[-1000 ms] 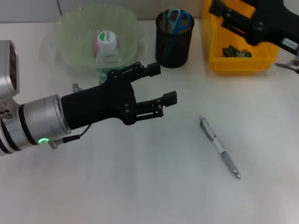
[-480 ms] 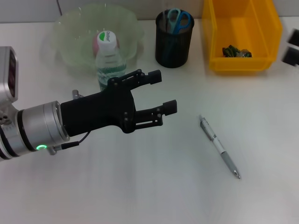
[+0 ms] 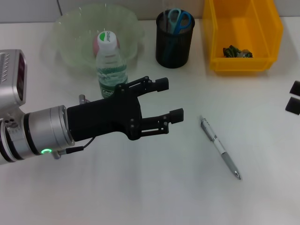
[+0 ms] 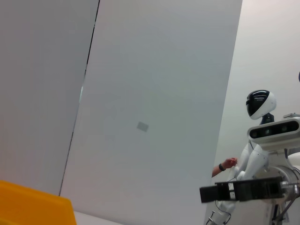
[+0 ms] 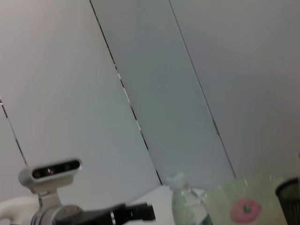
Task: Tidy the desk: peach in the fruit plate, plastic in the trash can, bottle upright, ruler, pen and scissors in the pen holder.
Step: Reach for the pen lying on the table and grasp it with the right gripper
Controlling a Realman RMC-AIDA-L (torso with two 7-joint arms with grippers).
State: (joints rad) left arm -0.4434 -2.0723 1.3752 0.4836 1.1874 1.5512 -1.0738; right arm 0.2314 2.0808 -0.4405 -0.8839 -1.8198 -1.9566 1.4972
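Observation:
My left gripper (image 3: pixel 169 99) is open and empty, hovering over the table's middle, in front of the upright clear bottle (image 3: pixel 111 65) and left of the silver pen (image 3: pixel 220 147), which lies flat on the table. The peach (image 3: pixel 95 44) lies in the pale green fruit plate (image 3: pixel 75 28) behind the bottle. The black mesh pen holder (image 3: pixel 175 47) holds blue-handled scissors (image 3: pixel 179 20); I cannot make out a ruler. The plastic (image 3: pixel 236 51) lies in the yellow bin (image 3: pixel 243 63). My right gripper (image 3: pixel 294 96) is open at the right edge.
The right wrist view shows the bottle (image 5: pixel 185 205), the peach (image 5: pixel 243 209) and the pen holder's rim (image 5: pixel 290 190). The left wrist view shows a corner of the yellow bin (image 4: pixel 33 206) and the right gripper (image 4: pixel 239 191) farther off.
My right arm has pulled back from over the yellow bin to the right edge. My left gripper has shifted a little forward and right, staying open.

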